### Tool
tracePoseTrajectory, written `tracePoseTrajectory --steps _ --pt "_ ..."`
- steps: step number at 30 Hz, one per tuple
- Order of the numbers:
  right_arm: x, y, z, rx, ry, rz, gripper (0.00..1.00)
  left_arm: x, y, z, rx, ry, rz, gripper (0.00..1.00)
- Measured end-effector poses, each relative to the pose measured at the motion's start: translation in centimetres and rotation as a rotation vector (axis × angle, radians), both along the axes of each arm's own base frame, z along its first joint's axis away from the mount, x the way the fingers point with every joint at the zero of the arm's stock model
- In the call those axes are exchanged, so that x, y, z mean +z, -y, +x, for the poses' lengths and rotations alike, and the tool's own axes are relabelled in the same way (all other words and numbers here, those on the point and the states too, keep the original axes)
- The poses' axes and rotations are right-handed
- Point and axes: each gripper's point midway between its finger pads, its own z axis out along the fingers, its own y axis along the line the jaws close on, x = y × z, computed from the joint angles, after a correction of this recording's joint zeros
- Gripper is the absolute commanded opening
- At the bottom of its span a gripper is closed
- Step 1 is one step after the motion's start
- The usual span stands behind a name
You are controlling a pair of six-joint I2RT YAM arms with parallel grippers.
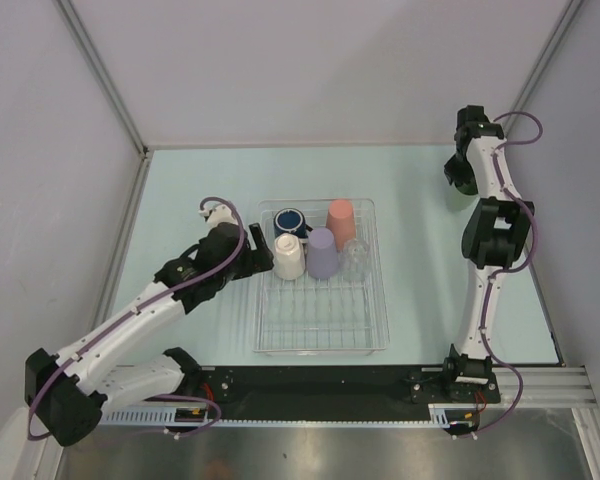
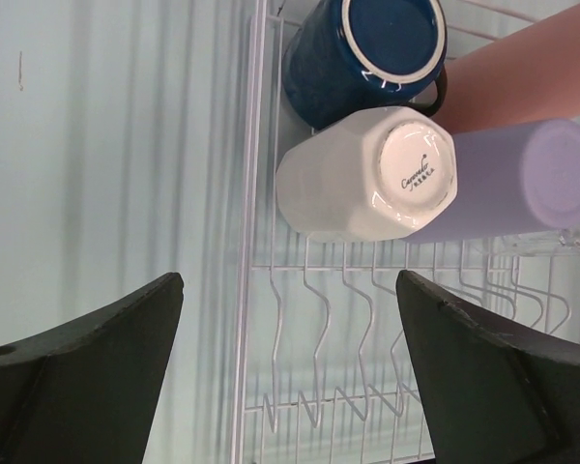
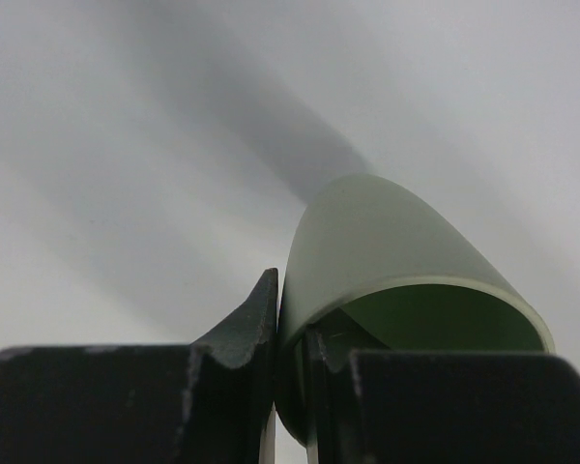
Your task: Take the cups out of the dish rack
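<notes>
The clear dish rack sits mid-table. At its far end stand upside down a dark blue mug, a cream-white mug, a lavender tumbler, a salmon tumbler and a clear glass. My left gripper is open just left of the white mug, straddling the rack's left wall. My right gripper is at the far right, shut on the rim of the sage green tumbler, one finger inside the cup and one outside.
Grey walls enclose the table on the left, back and right. The wire grid in the near half of the rack holds nothing. The arm bases stand on a black rail at the near edge.
</notes>
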Motion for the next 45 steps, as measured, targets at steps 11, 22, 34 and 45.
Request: tracePoseTrajectory --steps 11,22,34,45 --pt "-2.9 1.0 -0.5 -0.010 -0.066 0.046 0.14 -2.2 1.0 0.4 -0.022 -0.075 0.032 0.96" --pt "-2.8 0.9 -0.2 0.013 -0.059 0.043 0.40 -2.3 1.1 0.4 -0.027 -0.079 0.030 0.96" --pt "4.7 -1.2 0.2 0.055 0.121 0.008 0.81 -1.5 0.6 0.7 -0.008 -0.043 0.036 0.98" --pt "23.2 -18.0 -11.1 0.453 0.661 -0.051 0.90 0.7 -0.6 2.4 0.021 0.040 0.128 0.97"
